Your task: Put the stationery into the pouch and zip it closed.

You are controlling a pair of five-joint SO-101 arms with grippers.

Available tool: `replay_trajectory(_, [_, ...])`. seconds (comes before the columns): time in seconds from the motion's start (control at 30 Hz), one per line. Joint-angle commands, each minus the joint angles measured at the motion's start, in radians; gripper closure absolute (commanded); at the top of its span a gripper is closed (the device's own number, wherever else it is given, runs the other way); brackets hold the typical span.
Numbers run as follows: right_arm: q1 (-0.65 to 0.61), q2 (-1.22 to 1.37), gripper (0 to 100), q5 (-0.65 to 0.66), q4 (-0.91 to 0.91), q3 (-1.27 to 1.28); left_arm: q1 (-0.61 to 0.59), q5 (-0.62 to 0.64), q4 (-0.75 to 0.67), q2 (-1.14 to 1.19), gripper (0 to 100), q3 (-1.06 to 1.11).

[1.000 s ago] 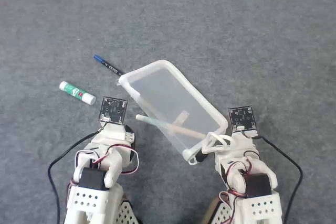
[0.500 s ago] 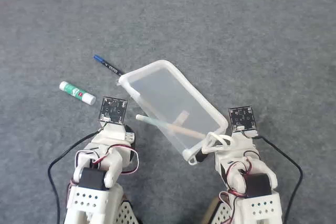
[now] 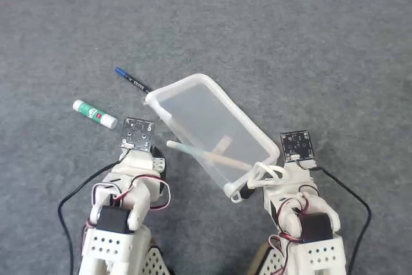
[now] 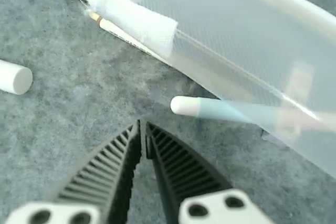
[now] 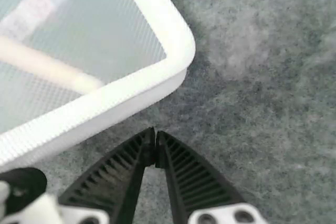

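We see a table (image 3: 335, 62) of speckled grey felt. The pouch (image 3: 246, 119) is translucent, with a fine mesh weave and a white rim. The pale blue pen (image 3: 206, 154) has a white tip and a cream end. The black pen (image 3: 132, 82) has a blue cap. The glue stick (image 3: 94, 114) is white with a green label. The left gripper (image 4: 143, 129) and the right gripper (image 5: 155, 136) are black and ribbed, on white mounts.

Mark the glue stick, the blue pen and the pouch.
glue stick (image 3: 94, 114), high view, mid-body.
blue pen (image 3: 134, 82), high view, barrel.
pouch (image 3: 206, 111), high view, bare clear panel.
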Motion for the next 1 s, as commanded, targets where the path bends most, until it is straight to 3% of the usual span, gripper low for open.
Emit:
replay_trajectory(0.0, [0.004,-0.013,99.1,-0.008,0.004,0.018,-0.005,0.006,0.009,-0.020,99,-0.051])
replay_trajectory(0.1, [0.027,-0.013,99.0,0.009,0.008,-0.031,-0.005,0.005,0.044,-0.020,99,-0.058])
replay_trajectory(0.37, [0.308,-0.013,99.1,0.339,0.004,-0.255,-0.023,0.008,0.068,-0.020,99,-0.058])
replay_trajectory(0.5, [0.398,-0.013,99.1,0.428,0.004,-0.356,-0.074,0.011,0.057,-0.020,99,-0.053])
replay_trajectory(0.63, [0.424,-0.013,99.0,0.477,0.008,-0.388,-0.074,0.011,0.055,-0.020,99,-0.053])
replay_trajectory(0.83, [0.427,-0.013,99.0,0.835,0.015,-0.466,-0.080,0.009,0.055,-0.020,99,-0.054])
replay_trajectory(0.97, [0.427,-0.004,98.9,0.792,0.015,-0.554,-0.080,0.009,0.055,-0.020,99,-0.054])
